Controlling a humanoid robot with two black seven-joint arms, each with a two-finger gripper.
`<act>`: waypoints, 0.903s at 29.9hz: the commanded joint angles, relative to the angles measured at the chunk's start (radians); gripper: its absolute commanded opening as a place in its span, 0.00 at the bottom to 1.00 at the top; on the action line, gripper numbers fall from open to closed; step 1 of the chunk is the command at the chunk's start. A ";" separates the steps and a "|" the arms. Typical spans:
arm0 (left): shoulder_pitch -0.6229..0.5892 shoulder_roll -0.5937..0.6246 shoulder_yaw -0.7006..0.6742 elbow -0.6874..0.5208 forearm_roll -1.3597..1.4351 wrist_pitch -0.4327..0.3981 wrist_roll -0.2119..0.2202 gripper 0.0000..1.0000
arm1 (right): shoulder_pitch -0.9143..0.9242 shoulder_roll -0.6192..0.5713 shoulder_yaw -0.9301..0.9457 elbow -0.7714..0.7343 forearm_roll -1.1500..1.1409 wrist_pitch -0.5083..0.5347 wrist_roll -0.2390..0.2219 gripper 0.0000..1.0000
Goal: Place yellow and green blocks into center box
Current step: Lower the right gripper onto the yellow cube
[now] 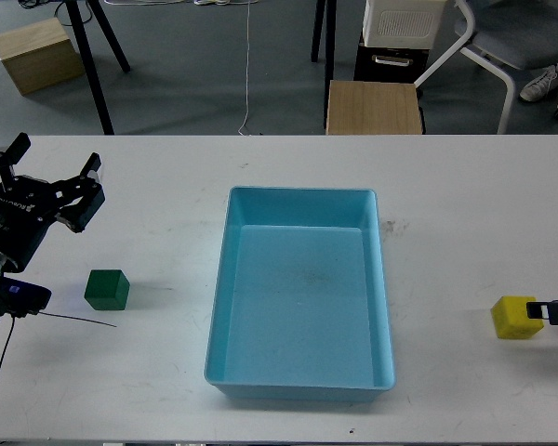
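Currently approach step: left gripper point(56, 172) spread open, green block point(107, 289) below-right of jaws; right gripper point(551, 310) touching yellow block point(514, 317), jaw state unclear. Blue tray point(302, 381) empty. Next: descend, grasp.

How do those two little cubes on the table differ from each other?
The small matte dark green cube sits left of the light-blue plastic tray; the small matte bright yellow cube sits to its right. The green cube stands free, with the left end effector apart from it, while the right end effector is right against the yellow one. Both look alike in size, and both rest outside the tray.
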 commanded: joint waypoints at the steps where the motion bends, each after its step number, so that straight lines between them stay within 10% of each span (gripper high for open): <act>1: 0.002 -0.002 0.000 0.001 0.011 0.000 0.000 1.00 | 0.000 0.005 0.002 -0.005 0.000 -0.004 -0.001 0.99; 27: -0.004 0.001 0.000 0.011 0.015 0.000 0.003 1.00 | -0.032 0.128 0.000 -0.127 0.000 -0.024 -0.001 0.99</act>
